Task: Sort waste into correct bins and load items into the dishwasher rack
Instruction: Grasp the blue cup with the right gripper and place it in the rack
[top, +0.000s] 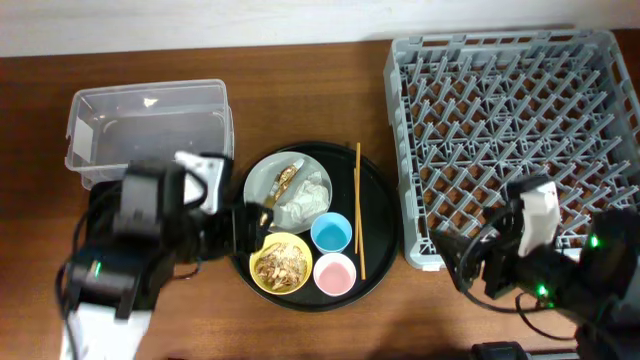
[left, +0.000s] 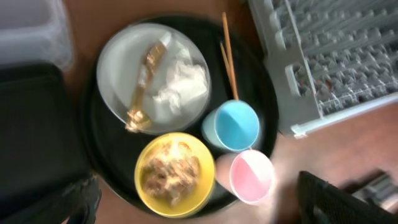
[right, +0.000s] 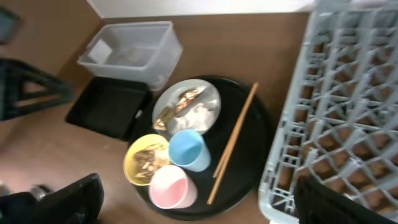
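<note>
Grey plate (left: 117, 59), crumpled white napkin (left: 183, 87), gold wrapper (left: 147, 79) lying across it

Right gripper (right: 199, 185) jaws spread wide. Pink cup (right: 169, 186) just ahead between them, blue cup (right: 186, 149) and yellow bowl (right: 144, 160) beyond, chopsticks (right: 233, 146) ahead-right, rack (right: 295, 134) off right jaw.

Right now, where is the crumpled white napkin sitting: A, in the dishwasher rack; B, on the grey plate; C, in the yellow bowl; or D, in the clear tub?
B: the napkin lies on the grey plate, beside the gold wrapper.
</note>
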